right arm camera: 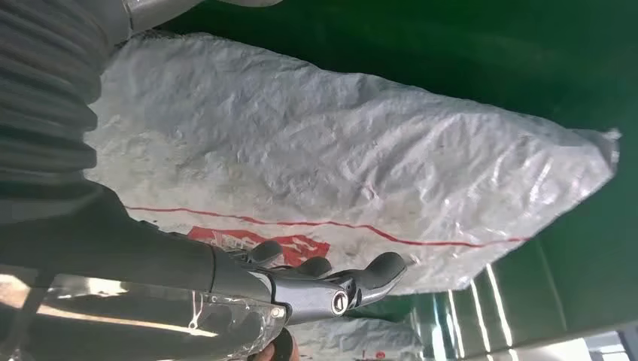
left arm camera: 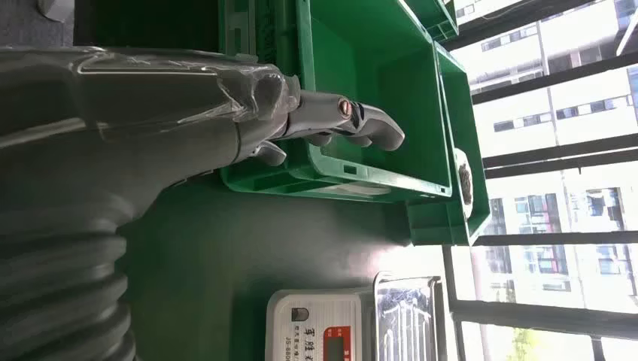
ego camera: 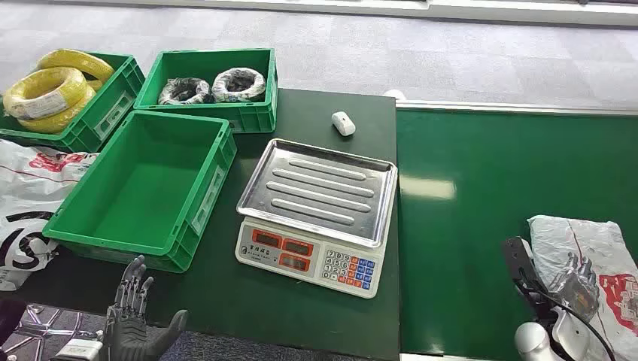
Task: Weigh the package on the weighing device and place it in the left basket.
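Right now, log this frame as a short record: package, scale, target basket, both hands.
package: grey plastic bag lying on the green belt, not yet weighed
scale: pan bare
target basket: green crate left of the scale, nothing in it
left hand: open, at the table's near edge
right hand: over the package; open, not holding it

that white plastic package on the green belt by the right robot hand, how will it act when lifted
The package looks like a crinkled, glossy plastic mailer, so it will probably sag and fold around the right robot hand rather than stay flat. The shiny film may be slippery, so a light pinch could slide. It lies low and lumpy, suggesting soft contents, probably light for its size and unlikely to roll.
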Available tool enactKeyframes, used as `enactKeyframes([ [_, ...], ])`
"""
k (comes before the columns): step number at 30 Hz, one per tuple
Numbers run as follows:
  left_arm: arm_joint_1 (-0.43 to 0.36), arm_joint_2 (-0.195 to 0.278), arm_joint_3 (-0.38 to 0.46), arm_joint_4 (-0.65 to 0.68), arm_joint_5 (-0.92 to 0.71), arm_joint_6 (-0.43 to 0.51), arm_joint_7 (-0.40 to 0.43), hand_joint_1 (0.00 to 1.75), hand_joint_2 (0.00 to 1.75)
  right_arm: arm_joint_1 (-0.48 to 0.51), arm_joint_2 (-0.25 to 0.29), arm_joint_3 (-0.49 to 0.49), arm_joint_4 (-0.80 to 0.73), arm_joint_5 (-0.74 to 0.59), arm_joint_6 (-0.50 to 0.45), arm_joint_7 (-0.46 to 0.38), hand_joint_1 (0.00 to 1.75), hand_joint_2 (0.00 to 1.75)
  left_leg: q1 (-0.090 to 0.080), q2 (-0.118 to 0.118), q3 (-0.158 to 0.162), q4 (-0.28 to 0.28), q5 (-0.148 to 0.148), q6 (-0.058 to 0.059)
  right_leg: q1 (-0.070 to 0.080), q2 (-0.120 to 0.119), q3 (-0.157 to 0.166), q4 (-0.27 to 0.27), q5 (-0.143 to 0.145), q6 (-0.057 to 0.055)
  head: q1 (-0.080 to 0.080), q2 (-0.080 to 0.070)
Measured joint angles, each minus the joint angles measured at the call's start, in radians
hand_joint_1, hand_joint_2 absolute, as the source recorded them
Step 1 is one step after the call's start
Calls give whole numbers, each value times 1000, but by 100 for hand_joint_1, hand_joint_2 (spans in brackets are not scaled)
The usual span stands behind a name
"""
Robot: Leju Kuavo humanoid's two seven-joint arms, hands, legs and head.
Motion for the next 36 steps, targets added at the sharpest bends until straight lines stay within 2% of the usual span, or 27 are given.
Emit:
enactKeyframes([
  [3,-4,9,-9,0,3,3,1,0,175,-18,-7,-6,53,6,27,11,2,175,0,0,-1,0,0,0,0,0,-1,0,0,0,0,0],
  [4,-6,12,-13,1,4,4,2,0,175,-25,-10,-9,77,9,40,16,37,175,0,0,-2,0,0,0,0,0,-1,0,0,0,0,0],
  [7,-14,21,-21,2,7,2,9,0,175,-43,-15,-17,130,15,67,21,163,175,0,0,-2,0,0,0,0,0,-2,0,-1,0,0,0],
  [8,-16,22,-22,3,7,2,12,0,175,-48,-16,-17,143,19,71,24,171,175,0,0,-2,0,0,0,0,0,-1,0,-1,0,0,0],
  [15,-16,31,-25,5,6,4,27,0,175,-63,-34,-21,171,69,96,84,175,175,0,0,0,0,0,0,0,-1,1,0,-1,1,0,0],
  [20,-11,33,-27,2,-15,-11,43,0,175,-22,-28,-52,60,63,49,83,175,175,0,-1,-1,0,0,0,0,-2,0,0,-1,1,0,0],
  [23,-8,30,-27,-7,-33,-25,50,0,175,13,-14,-73,-51,61,5,58,175,175,0,-1,-3,0,0,0,0,-1,-1,0,-1,1,0,0],
  [25,-6,28,-26,-14,-50,-32,50,0,175,34,-5,-81,-130,39,-63,-8,175,175,0,-1,-3,0,0,0,0,-1,-1,0,-1,1,0,0],
  [29,-5,23,-17,-31,-83,-44,25,0,175,73,10,-69,-316,-35,-261,-238,175,0,0,0,-4,0,0,0,0,-1,-3,0,-1,1,0,0],
  [33,-22,8,14,-49,-128,-84,-2,0,175,102,26,5,-505,-56,-344,-411,175,175,0,0,-4,0,0,0,0,-1,-3,0,-1,1,0,0],
  [36,-52,-21,52,-62,-178,-128,-10,0,175,105,44,105,-612,-11,-353,-463,175,175,0,0,-4,-1,0,0,0,-1,-2,1,-1,1,0,0],
])
